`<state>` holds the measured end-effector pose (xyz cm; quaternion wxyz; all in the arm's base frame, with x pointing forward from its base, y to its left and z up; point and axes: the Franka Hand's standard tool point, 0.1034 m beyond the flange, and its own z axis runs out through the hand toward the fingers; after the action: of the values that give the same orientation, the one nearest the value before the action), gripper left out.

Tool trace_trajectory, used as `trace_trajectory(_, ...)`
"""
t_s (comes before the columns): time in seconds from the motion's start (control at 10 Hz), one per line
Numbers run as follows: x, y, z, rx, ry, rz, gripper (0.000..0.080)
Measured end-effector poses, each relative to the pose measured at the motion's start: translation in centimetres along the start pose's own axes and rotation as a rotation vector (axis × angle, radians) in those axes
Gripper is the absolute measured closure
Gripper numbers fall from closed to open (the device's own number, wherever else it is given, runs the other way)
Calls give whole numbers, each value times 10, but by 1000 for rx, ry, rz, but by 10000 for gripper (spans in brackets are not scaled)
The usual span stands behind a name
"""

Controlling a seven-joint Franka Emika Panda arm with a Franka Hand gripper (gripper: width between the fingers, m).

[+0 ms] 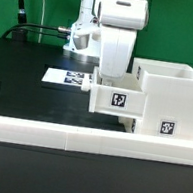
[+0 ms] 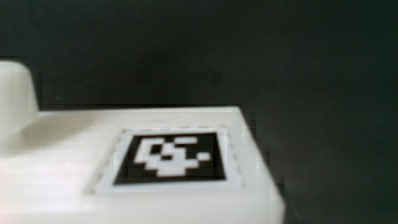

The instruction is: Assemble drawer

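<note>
- The black table (image 1: 26,83) is carrying everything, with the long white border rail (image 1: 88,139) lying along its near edge.
- The white cube-like housing (image 1: 170,96) is sitting at the exterior view's right, touching the rail and showing a square tag low on its front.
- A small white tray (image 1: 116,101) is sticking out of the housing, its tag (image 2: 173,157) facing outward.
- The gripper (image 1: 113,72) is hanging directly over the tray; I cannot tell how its jaws are standing.
- The marker board (image 1: 67,78) is lying flat behind.

Frontal exterior; wrist close on tray (image 2: 151,165)
</note>
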<state>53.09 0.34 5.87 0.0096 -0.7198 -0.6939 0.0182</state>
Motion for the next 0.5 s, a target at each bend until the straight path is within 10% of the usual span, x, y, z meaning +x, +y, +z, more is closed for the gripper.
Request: trace_trajectory(0.5, -6, 0, 0, 2, -2, -65, 757)
